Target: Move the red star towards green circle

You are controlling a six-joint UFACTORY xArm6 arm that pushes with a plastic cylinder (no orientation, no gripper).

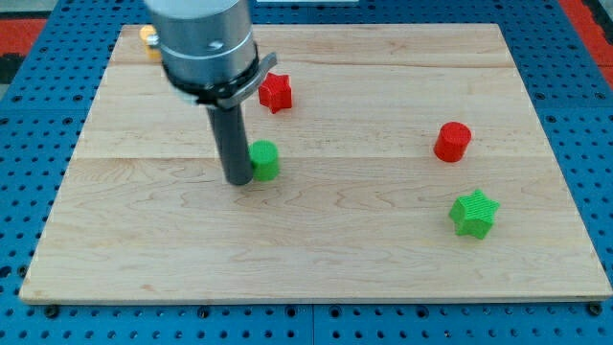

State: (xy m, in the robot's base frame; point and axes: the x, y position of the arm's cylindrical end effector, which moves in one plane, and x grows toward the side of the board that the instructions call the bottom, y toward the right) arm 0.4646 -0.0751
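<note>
The red star (275,92) lies on the wooden board (316,249) in the upper middle, right of the arm's grey body. The green circle (264,159) lies below it, a short way toward the view's bottom. My tip (238,180) rests on the board just left of the green circle, touching or nearly touching its left side. The red star is above and to the right of my tip, apart from the rod.
A red circle (452,142) sits at the right of the board. A green star (474,213) lies below it. A yellow block (149,38) shows at the upper left corner, partly hidden by the arm's grey body (205,48).
</note>
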